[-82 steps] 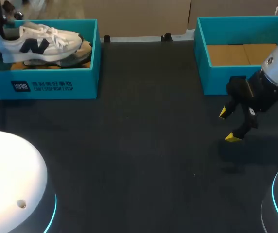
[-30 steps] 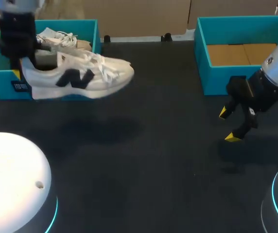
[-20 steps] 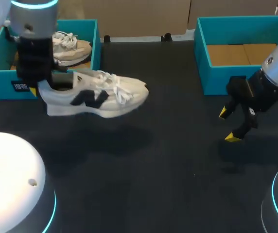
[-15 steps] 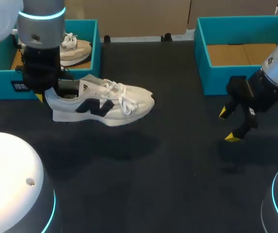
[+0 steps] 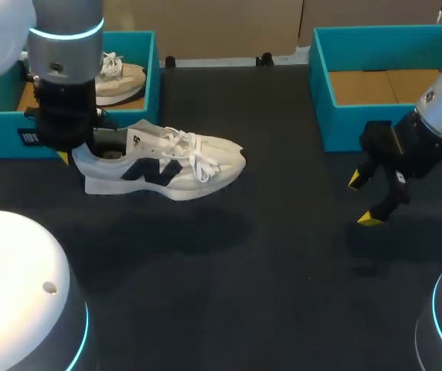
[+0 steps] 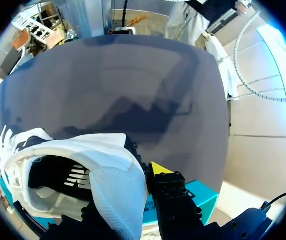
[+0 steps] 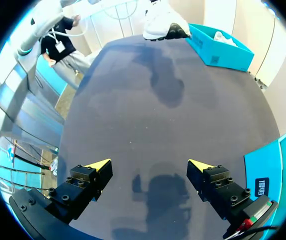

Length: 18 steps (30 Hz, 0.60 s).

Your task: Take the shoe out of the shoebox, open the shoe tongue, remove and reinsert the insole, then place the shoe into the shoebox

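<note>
A white shoe (image 5: 167,161) with a dark side logo hangs over the dark table, just in front of the teal shoebox (image 5: 74,131) at the back left. My left gripper (image 5: 78,151) is shut on its heel collar, toe pointing right. In the left wrist view the heel (image 6: 108,175) sits between the fingers of the left gripper (image 6: 133,175); one yellow fingertip (image 6: 160,168) shows outside and the other is hidden inside the shoe. A second shoe (image 5: 117,73) lies in the shoebox. My right gripper (image 5: 364,199) hangs open and empty at the right. In its own wrist view the right gripper (image 7: 149,165) faces bare table, with the shoe (image 7: 164,22) far ahead.
Another teal box (image 5: 337,116) with a brown cardboard floor stands at the back right, just behind my right arm. The shoe's shadow (image 5: 205,224) falls on the dark table (image 5: 267,294) in the middle.
My left arm carried the shoe away from the shoebox, to the right and toward the near side; over the last half second it hardly moved. The right arm has kept still.
</note>
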Available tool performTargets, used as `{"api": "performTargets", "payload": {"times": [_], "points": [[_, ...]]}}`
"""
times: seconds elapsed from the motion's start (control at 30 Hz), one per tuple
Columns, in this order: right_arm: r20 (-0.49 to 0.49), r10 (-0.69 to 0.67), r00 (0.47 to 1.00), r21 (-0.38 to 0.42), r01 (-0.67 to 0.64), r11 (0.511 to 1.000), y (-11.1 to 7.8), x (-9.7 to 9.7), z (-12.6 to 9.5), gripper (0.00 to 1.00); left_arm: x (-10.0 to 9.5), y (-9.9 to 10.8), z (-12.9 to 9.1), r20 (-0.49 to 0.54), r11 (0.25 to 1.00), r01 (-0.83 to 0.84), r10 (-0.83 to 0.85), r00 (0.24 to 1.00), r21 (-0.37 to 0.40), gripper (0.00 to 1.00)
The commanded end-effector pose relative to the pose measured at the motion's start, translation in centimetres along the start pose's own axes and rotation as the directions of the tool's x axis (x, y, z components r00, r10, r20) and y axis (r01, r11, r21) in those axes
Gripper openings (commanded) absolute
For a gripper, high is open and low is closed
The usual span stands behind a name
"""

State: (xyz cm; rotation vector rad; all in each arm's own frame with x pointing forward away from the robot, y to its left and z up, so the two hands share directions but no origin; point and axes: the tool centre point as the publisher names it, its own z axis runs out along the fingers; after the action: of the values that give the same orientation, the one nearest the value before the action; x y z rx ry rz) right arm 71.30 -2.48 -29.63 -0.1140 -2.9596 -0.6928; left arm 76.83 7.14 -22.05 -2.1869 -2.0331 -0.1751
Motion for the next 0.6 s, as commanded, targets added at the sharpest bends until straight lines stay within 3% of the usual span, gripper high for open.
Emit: {"api": "performTargets", "payload": {"times": [0.03,0.27,0.6], "points": [[0.002,0.000,1.000,0.002,0.000,1.000,0.0,0.1,0.1,1.00,-2.9,-1.9,2.4,-0.029,1.000,-0.017,0.016,0.999,-0.017,0.00],[0.002,0.000,1.000,0.002,0.000,1.000,0.0,0.1,0.1,1.00,-6.5,-3.6,5.8,-0.045,0.998,-0.055,0.054,0.998,-0.020,0.00],[0.002,0.000,1.000,0.002,0.000,1.000,0.0,0.1,0.1,1.00,-9.9,-5.4,8.1,-0.042,0.997,-0.071,0.070,0.997,-0.022,0.00]]}}
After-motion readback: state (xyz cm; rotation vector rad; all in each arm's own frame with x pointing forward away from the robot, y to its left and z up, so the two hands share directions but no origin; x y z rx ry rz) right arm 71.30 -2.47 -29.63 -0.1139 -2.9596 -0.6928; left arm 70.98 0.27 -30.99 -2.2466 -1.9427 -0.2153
